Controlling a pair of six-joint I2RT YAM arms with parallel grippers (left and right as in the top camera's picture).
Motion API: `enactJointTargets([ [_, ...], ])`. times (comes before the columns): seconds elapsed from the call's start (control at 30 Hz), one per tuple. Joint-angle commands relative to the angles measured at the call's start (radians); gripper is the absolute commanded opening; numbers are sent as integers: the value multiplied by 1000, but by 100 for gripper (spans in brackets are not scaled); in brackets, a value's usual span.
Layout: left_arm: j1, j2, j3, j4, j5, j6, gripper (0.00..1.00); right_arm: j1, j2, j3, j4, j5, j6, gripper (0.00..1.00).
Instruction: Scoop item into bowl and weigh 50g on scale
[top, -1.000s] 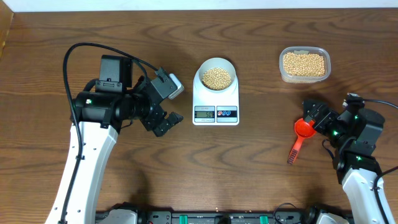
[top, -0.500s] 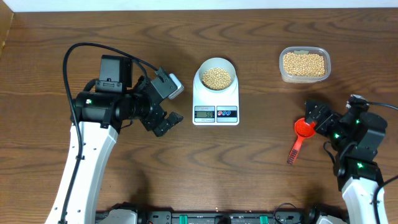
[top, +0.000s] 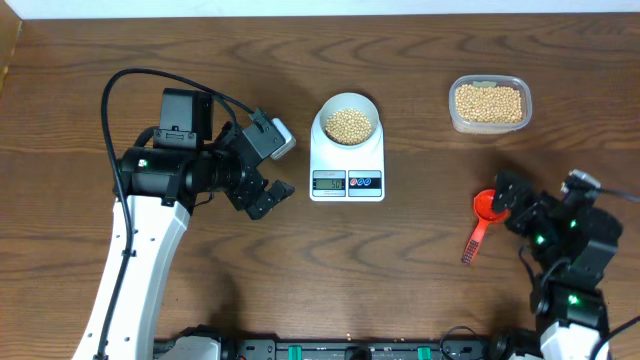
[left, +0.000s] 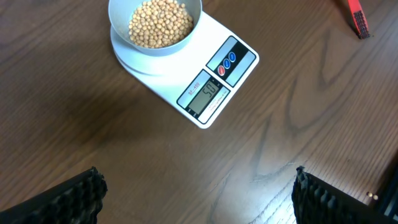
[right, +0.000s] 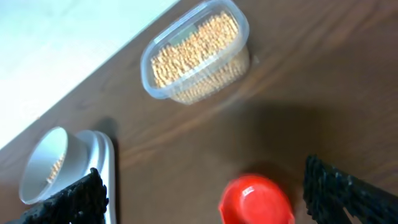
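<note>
Note the left gripper (top: 266, 196) just left of the scale (top: 347, 166), fingers spread, empty. Note the right gripper (top: 508, 194) well right of it, fingers spread too, just beside the scoop (top: 488, 206), gripping nothing. Judge the weighing near done: beans (top: 349, 124) in the bowl (top: 349, 97) on the scale's far half, display reading about 50. Beware nudging scale or bowl with a sweeping arm, shifting the reading or spilling beans. Beware snagging the scoop. Farther right, mind the tub (top: 490, 127): risk overshooting by scooping more.
</note>
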Motion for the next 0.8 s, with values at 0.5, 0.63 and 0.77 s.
enactJointTargets([
  [0.5,3,-13,11,-3,9,13,98,18,-302,-312,311,51,0,99],
  [0.63,3,-13,11,-2,9,13,98,20,-347,-312,305,57,0,99],
  [0.77,3,-13,11,-2,9,13,98,29,-393,-312,238,57,0,99],
])
